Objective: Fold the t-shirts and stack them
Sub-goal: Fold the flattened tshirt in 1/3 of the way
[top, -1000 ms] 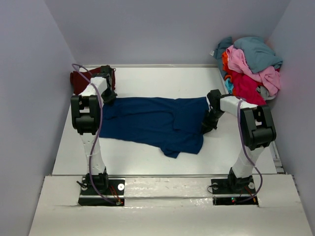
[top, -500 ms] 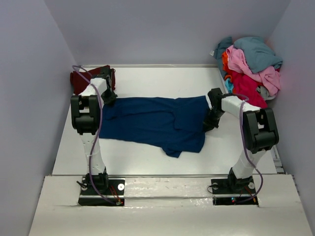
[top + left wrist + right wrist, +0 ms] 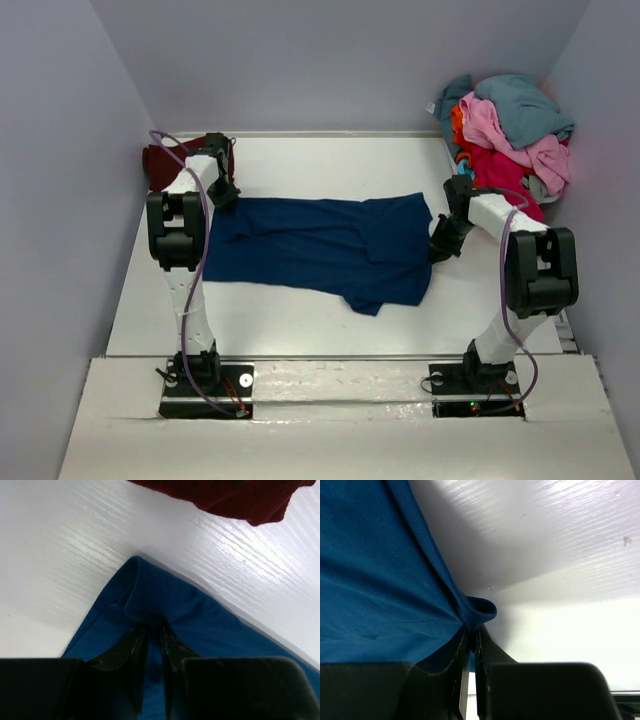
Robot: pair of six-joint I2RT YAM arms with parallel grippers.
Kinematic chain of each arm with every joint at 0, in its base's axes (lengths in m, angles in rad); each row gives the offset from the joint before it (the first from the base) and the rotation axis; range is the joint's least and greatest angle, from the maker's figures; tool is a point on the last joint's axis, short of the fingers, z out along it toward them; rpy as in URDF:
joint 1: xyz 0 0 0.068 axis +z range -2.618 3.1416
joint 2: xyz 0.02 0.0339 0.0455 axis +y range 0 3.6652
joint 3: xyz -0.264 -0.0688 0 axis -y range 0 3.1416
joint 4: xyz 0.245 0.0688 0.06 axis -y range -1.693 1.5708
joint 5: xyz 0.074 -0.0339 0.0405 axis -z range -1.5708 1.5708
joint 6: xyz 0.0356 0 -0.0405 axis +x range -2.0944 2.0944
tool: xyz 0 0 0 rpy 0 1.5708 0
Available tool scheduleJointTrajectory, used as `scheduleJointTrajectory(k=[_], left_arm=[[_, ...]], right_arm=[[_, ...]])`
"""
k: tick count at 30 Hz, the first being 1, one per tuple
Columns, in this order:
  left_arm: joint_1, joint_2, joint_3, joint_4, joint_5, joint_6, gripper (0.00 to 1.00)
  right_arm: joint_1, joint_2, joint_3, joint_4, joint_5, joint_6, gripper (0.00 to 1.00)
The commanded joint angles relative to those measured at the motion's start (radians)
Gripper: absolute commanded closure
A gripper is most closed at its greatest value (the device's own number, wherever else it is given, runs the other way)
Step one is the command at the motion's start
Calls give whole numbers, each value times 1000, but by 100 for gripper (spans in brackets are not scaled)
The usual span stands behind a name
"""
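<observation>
Left pincer (image 3: 224, 192): closed on the left end of the navy shirt (image 3: 320, 245), low over the surface (image 3: 330, 160). Left wrist view: dark fingers (image 3: 134, 647) pinched around a raised fold of blue cloth close to its corner, nothing but cloth between them. Right pincer (image 3: 440, 243): clamped on the right end of the same shirt, at a ribbed hem. Right wrist view: fingers (image 3: 489, 647) almost touching, with a small loop of hem bulging out just above the tips.

Navy shirt: spread across the middle of the surface, drawn out left to right between both pincers. Far edge fairly straight; near edge slanting down to a loose flap right of centre. Mostly flat, with a few creases and one overlapping fold in the right half.

Maroon shirt (image 3: 160, 160): bunched at the far left corner of the surface, just behind the left pincer. Not touching the navy shirt; in the left wrist view, a strip of bare white surface between the two.

Pile (image 3: 510, 125) of other shirts: heaped in the far right corner against the walls. Teal on top, pink beneath, red and orange lower down. Apart from the navy shirt, beyond the right pincer.
</observation>
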Motion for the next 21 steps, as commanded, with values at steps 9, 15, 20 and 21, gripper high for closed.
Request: scheduleJointTrajectory(k=[9, 15, 20, 21], left_arm=[[12, -7, 22, -10, -16, 17, 66], [12, -59, -4, 11, -43, 27, 40], [1, -101, 5, 15, -97, 27, 35], [-11, -104, 12, 12, -111, 33, 35]], right_arm=[[-51, -34, -36, -17, -58, -97, 65], [-29, -41, -13, -24, -55, -142, 41], [18, -37, 53, -36, -15, -131, 40], [30, -37, 68, -36, -13, -133, 40]])
